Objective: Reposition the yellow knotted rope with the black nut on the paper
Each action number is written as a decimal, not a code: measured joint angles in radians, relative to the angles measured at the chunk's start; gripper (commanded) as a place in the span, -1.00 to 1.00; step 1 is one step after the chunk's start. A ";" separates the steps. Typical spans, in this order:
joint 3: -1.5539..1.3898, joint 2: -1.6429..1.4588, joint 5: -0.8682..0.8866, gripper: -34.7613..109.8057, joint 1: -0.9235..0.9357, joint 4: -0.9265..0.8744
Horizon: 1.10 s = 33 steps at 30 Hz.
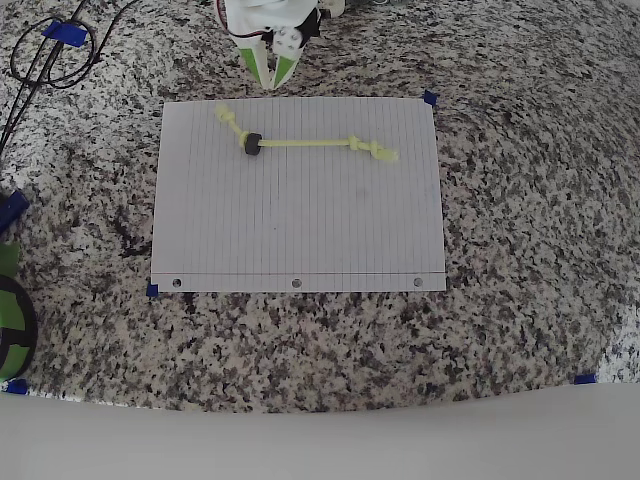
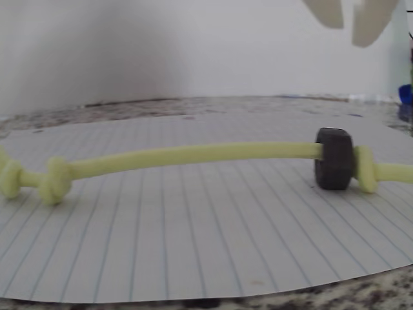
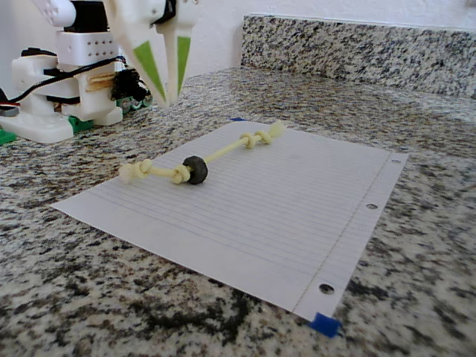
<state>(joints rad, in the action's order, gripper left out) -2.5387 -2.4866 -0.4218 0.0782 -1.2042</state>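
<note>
The yellow knotted rope lies across the upper part of the paper, knots near both ends, with the black nut threaded on it beside the left knot. My gripper hangs above the counter just beyond the paper's top edge, above and slightly right of the nut, its white and green fingertips together on nothing. In the wrist view the rope runs left to right on the paper, nut at right. In the fixed view the gripper hovers behind the rope, nut and paper.
Black cables loop at the top left of the granite counter. A green and black object sits at the left edge. The arm's white base stands behind the paper, and a granite backsplash rises at the far side.
</note>
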 measured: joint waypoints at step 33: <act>0.009 0.482 -0.891 -0.52 0.298 0.327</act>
<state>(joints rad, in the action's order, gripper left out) -2.5295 -2.0049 -1.3131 0.3758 -0.8774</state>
